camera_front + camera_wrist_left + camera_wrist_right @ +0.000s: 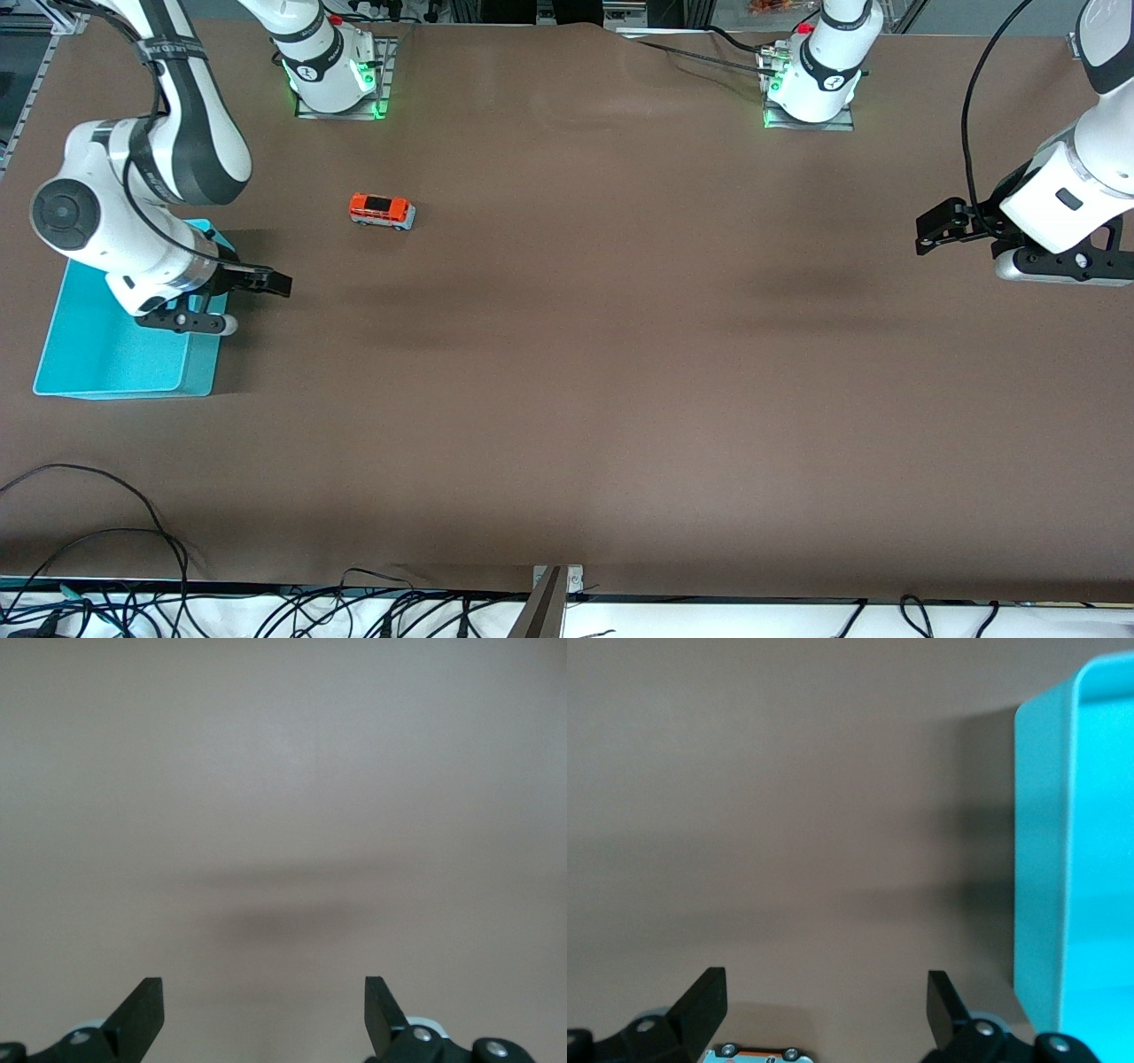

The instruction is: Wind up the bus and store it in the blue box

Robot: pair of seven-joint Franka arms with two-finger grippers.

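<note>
The bus (382, 211), a small toy with an orange roof and pale lower sides, stands on the brown table toward the right arm's end. Its wheels and side show at the edge of the right wrist view (757, 1052). The blue box (124, 346) lies nearer to the front camera than the bus, at the table's end, and one wall of it (1041, 859) fills part of the right wrist view. My right gripper (259, 287) hangs open and empty beside the box's rim (826, 992). My left gripper (937, 230) waits open over bare table at the left arm's end (264, 1001).
Both arm bases (332, 66) (813, 80) stand along the table's edge farthest from the front camera, each with green lights. Loose cables (133, 532) run along the table's edge nearest the camera. A brown cover (620, 354) spans the whole table.
</note>
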